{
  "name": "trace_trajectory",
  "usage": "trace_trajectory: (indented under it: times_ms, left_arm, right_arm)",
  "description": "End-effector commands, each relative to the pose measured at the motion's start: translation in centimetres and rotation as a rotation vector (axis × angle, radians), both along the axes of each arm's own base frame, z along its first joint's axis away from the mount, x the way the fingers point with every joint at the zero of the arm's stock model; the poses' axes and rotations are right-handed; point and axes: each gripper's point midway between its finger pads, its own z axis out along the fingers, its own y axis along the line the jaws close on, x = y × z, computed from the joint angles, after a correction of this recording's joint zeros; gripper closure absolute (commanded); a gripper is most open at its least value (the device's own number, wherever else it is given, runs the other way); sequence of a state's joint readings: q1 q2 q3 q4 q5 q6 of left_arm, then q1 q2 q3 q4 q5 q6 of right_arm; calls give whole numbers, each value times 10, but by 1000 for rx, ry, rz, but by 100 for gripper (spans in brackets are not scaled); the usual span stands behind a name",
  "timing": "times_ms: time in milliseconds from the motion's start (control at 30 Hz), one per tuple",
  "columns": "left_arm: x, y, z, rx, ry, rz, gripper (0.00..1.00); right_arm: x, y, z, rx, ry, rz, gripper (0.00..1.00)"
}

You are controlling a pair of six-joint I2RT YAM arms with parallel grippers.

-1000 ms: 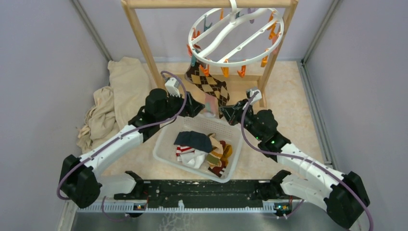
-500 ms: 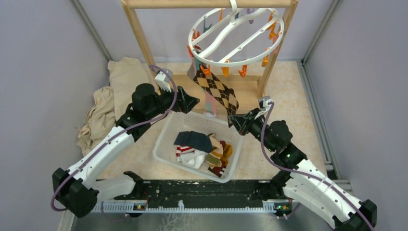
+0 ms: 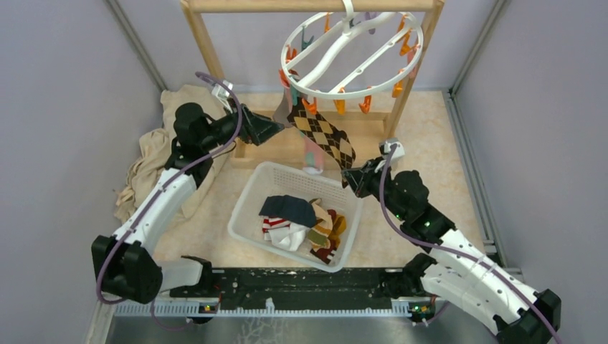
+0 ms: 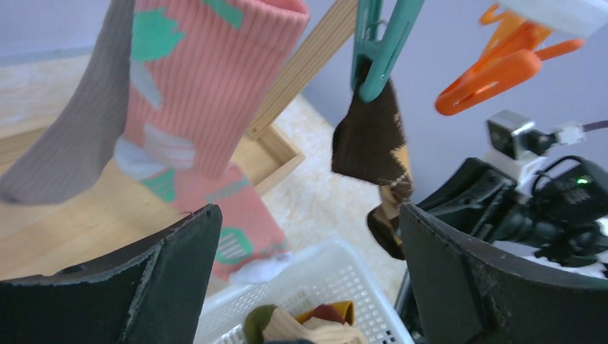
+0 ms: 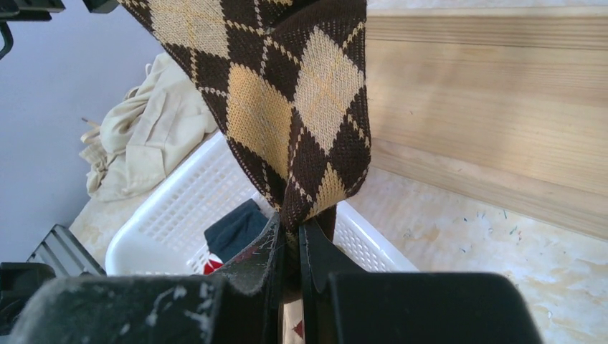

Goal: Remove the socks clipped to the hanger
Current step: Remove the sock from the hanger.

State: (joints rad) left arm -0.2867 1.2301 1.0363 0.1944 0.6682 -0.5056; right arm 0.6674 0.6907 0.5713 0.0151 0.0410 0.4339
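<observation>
Right gripper [image 5: 290,244] pinching toe of brown argyle sock [image 3: 323,136], centre frame; sock long axis runs diagonally up-left to teal clip [image 4: 376,43] on hanger [image 3: 351,94]. Left gripper [image 3: 271,129] spread, nearer clip, clip just right of it

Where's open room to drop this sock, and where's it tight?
The basket has bare mesh along its far side; its near-right part is piled with socks. Bare table lies between basket and beige cloth, and right of the wooden frame. It is crowded under the hanger, where the argyle sock and pink sock hang.
</observation>
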Motion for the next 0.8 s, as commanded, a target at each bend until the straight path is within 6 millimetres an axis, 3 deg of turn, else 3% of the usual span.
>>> trace_trajectory:
  times_ms: [0,200,400,533,767]
  left_arm:
    - [-16,-9,43,-155,-95,-217,1]
    - [-13,-13,53,-210,-120,-297,1]
    - [-1,-18,52,-245,-130,-351,1]
    - [8,-19,52,-248,-149,-344,3]
    - [17,-20,59,-262,-198,-331,4]
  right_arm:
    - [9,1,31,18,-61,-1,100]
    - [12,3,39,30,-65,53,100]
    - [3,22,51,42,-80,196,100]
    - [-4,32,50,42,-64,270,100]
    - [-9,31,47,44,-56,283,100]
